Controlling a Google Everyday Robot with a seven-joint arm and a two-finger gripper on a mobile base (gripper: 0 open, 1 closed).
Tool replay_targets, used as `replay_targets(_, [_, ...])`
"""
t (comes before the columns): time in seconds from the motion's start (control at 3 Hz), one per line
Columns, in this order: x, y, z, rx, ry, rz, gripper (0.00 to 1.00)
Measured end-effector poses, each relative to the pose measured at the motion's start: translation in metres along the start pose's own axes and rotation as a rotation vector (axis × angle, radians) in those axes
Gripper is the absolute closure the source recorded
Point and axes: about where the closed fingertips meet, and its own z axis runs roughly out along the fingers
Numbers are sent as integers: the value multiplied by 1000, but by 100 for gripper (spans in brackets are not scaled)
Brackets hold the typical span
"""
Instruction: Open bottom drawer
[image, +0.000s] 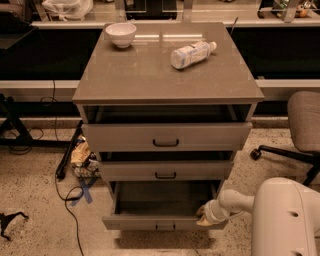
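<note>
Bottom drawer (150, 221) is at the foot of the cabinet (165, 75), pulled well out past the middle drawer front (165, 170) and top drawer front (167, 136), its grey tray bare. The gripper (204, 216) is at that drawer's right front corner, against the front panel, on the white arm (285, 220) reaching in from the cabinet's lower right; whether it is clenched or released cannot be told. On the cabinet top are a white bowl (120, 34) at back left and a bottle (192, 53) lying on its side; an office chair (305, 125) stands right of the cabinet, and crumpled wrappers (82, 157) and a black cable (65, 200) lie on the floor to its left.

Bottom drawer (150, 221) open; hand (205, 216) at right corner.
</note>
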Motion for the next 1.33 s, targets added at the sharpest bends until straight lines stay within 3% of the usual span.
replay_targets(0.33, [0, 0, 0, 0, 0, 0, 100])
replay_targets(0.67, [-1, 1, 1, -2, -1, 0, 84])
replay_targets(1.0, [-1, 2, 1, -4, -2, 0, 53])
replay_targets(1.33, [-2, 2, 1, -5, -2, 0, 29])
